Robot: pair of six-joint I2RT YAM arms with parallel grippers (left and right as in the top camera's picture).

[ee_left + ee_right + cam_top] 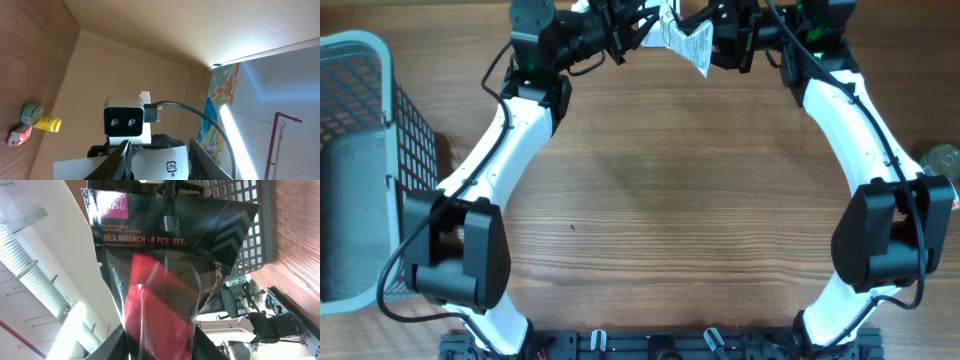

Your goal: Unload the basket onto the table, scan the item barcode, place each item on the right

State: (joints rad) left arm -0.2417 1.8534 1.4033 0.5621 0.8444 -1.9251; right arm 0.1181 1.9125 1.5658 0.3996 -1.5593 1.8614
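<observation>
Currently my right gripper (160, 350) clamps the hex wrench set pack (160, 280), raised well right of the mesh basket (410, 130), front facing me, presumably exposing its white back for scanning. My left gripper (160, 165) sits at that back; can't tell if it grips.

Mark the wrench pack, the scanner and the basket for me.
pack (160, 285): right wrist view, on its red middle.
scanner (123, 121): left wrist view, on its black face.
basket (412, 130): overhead view, on its mesh side wall.
</observation>
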